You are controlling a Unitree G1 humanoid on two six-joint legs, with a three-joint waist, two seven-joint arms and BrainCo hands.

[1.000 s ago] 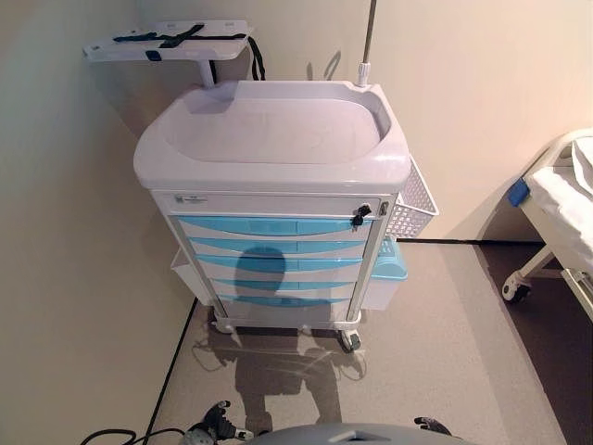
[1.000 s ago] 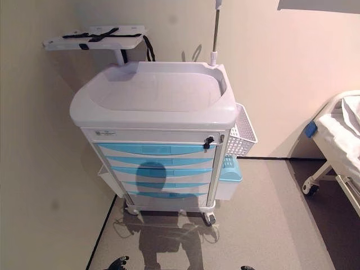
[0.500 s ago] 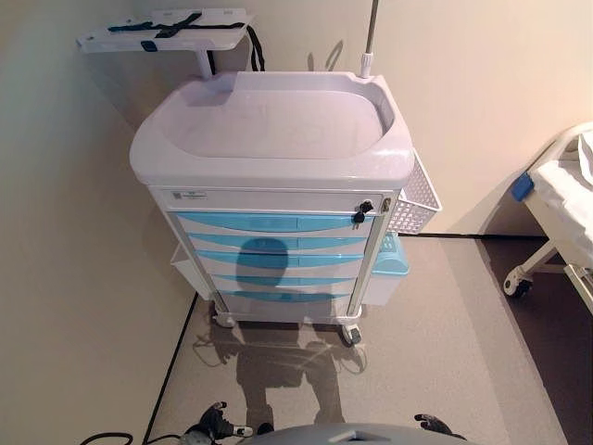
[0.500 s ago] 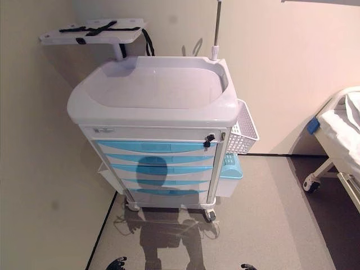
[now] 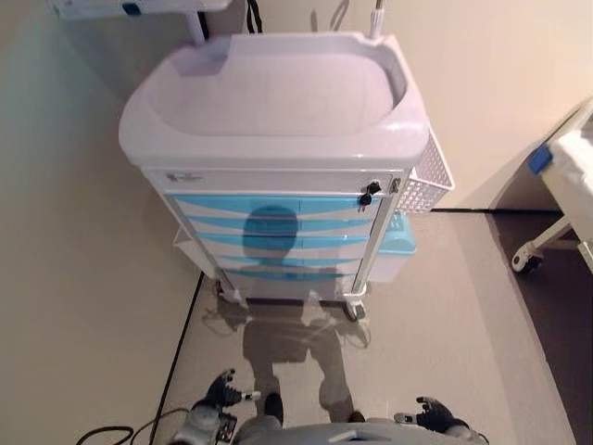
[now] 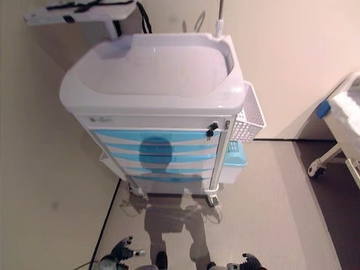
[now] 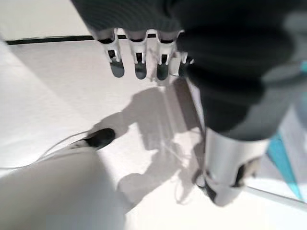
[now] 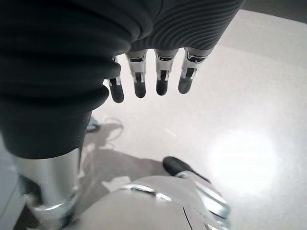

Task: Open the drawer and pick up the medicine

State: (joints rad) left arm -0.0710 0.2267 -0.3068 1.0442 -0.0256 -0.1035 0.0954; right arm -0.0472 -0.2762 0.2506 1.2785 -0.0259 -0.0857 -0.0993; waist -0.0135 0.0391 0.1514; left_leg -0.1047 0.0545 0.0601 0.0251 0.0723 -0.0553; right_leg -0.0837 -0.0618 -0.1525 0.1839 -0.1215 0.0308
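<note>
A white medical cart (image 5: 278, 93) stands against the wall ahead, its top tray bare. Its front carries several light-blue drawers, all closed, the top drawer (image 5: 269, 205) just under a grey panel with a black key lock (image 5: 369, 193). No medicine shows in any view. My left hand (image 5: 220, 387) hangs low at the bottom left, well short of the cart, fingers (image 7: 139, 62) straight and holding nothing. My right hand (image 5: 431, 412) hangs low at the bottom right, its fingers (image 8: 148, 76) also straight and bare.
A white wire basket (image 5: 428, 185) and a blue bin (image 5: 398, 243) hang on the cart's right side. A side shelf (image 6: 79, 10) with black straps and a pole (image 6: 220, 17) rise behind it. A bed (image 5: 565, 167) on castors stands at the right. A wall runs along the left.
The whole picture has shifted: the camera has come nearer the cart and tipped down. Both hands now show more fully at the bottom edge. The drawers stay closed.
</note>
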